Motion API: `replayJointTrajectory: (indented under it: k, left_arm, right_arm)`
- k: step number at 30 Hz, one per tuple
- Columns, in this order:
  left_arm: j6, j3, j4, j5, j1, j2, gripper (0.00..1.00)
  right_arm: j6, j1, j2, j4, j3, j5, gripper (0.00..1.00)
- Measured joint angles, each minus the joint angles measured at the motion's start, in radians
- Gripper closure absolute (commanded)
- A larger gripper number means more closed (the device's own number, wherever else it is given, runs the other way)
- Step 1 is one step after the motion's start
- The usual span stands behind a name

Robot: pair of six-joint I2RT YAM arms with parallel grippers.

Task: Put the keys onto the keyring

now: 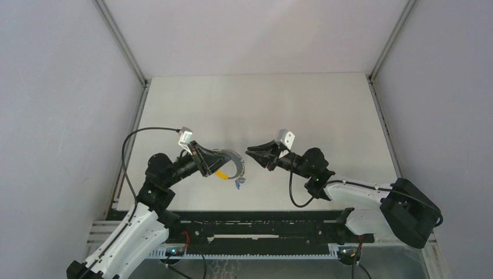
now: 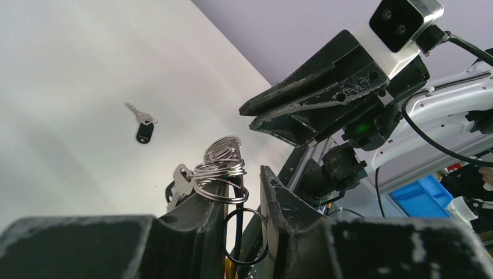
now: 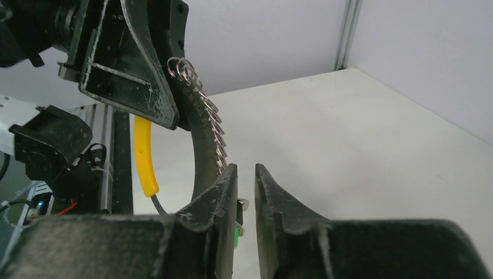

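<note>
One small loose key (image 2: 143, 129), black head and silver blade, lies flat on the white table, apart from both grippers; I cannot pick it out in the top view. My left gripper (image 1: 211, 160) (image 2: 246, 179) is shut on the keyring (image 1: 235, 163) (image 2: 223, 164), a dark curved band strung with silvery rings (image 3: 204, 131) and a yellow sleeve (image 3: 145, 157). Blue and green tags (image 1: 238, 183) hang below it. My right gripper (image 1: 250, 153) (image 3: 246, 170) (image 2: 249, 117) faces the ring a short way off. Its jaws stand slightly apart and hold nothing.
The white table (image 1: 302, 110) is boxed in by grey walls with metal corner posts (image 1: 119, 38). A black rail (image 1: 256, 224) runs along the near edge by the arm bases. A blue bin (image 2: 422, 197) sits off the table behind the right arm.
</note>
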Motion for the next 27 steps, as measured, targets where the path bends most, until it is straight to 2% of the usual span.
replayJointTrajectory:
  k: [2, 6, 15, 22, 27]
  left_arm:
    - [0.016, 0.012, -0.016, 0.002, 0.0, 0.002, 1.0]
    - [0.064, 0.059, -0.086, 0.017, 0.001, 0.01, 1.0]
    - [0.245, 0.268, -0.337, 0.089, 0.002, 0.092, 1.0]
    - [0.435, 0.445, -0.583, 0.199, 0.002, 0.24, 1.0]
    - [0.578, 0.618, -0.8, 0.22, 0.002, 0.378, 1.0]
  right_arm:
    - [-0.012, 0.0, -0.003, -0.012, 0.0, -0.002, 0.74]
    - [-0.063, -0.011, -0.037, -0.077, 0.0, -0.025, 0.69]
    - [-0.235, -0.026, -0.114, -0.298, 0.047, -0.115, 0.7]
    - [-0.311, -0.017, -0.105, -0.361, 0.07, -0.141, 0.7]
    - [-0.346, 0.016, -0.104, -0.382, 0.074, -0.124, 0.69]
